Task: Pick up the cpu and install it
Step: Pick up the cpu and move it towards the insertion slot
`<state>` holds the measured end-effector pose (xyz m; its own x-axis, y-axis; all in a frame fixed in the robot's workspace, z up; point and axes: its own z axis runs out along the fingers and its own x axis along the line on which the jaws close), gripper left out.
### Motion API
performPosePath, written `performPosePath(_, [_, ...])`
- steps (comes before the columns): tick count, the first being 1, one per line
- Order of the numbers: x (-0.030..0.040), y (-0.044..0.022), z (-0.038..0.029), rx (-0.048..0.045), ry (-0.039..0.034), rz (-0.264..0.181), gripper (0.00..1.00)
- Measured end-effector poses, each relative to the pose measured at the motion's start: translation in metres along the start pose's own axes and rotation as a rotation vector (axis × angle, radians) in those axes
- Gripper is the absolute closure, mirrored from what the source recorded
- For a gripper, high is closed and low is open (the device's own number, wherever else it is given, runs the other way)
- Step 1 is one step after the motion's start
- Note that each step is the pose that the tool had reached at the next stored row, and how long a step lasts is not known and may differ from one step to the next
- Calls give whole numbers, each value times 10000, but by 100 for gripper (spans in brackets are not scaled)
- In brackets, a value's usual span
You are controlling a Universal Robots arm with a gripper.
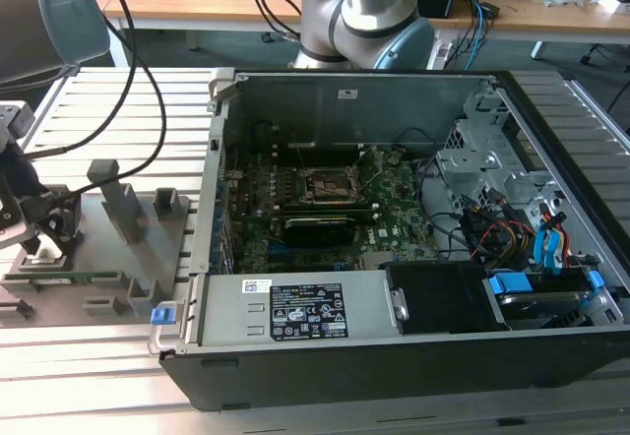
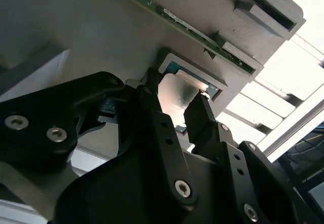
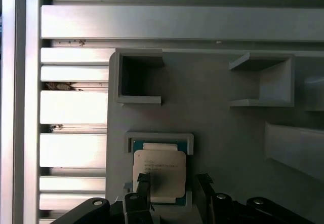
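The cpu (image 3: 159, 169) is a small silvery square chip lying flat in a framed pocket of the grey plastic tray (image 3: 223, 133). My gripper (image 3: 173, 183) hangs low over that pocket, its two black fingers (image 3: 143, 184) apart and standing at opposite sides of the chip. In the second wrist view the cpu (image 2: 175, 89) shines between the fingertips of the gripper (image 2: 176, 96). In the exterior view the gripper (image 1: 44, 233) is at the far left, down on the tray (image 1: 113, 248). The motherboard socket (image 1: 330, 185) lies inside the open computer case (image 1: 295, 312).
Upright posts (image 1: 123, 209) and slots stand on the tray beside my gripper. Black cables (image 1: 148, 81) trail from the arm across the slatted metal table (image 1: 89, 396). The case holds drive bays and coloured wiring (image 1: 512, 228) at the exterior view's right. The arm's base (image 1: 364, 22) stands behind the case.
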<state>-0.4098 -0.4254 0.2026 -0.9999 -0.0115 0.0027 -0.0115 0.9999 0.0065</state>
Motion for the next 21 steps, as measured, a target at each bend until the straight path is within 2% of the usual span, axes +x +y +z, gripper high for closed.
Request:
performPosePath(3, [28, 1, 5, -1, -37, 0, 52])
performPosePath(9, [32, 1, 5, 0, -37, 0, 51])
performPosePath(10, [33, 1, 5, -1, -37, 0, 44])
performPosePath(13, [34, 1, 5, -1, -37, 0, 44])
performPosePath(14, [35, 1, 4, 0, -37, 0, 37])
performPosePath(16, [41, 15, 9, -2, -36, 2, 37])
performPosePath(17, [53, 30, 14, -5, -38, 1, 37])
performPosePath(19, [122, 48, 31, -4, -37, 1, 37])
performPosePath(21, [125, 47, 60, -5, -38, -1, 37])
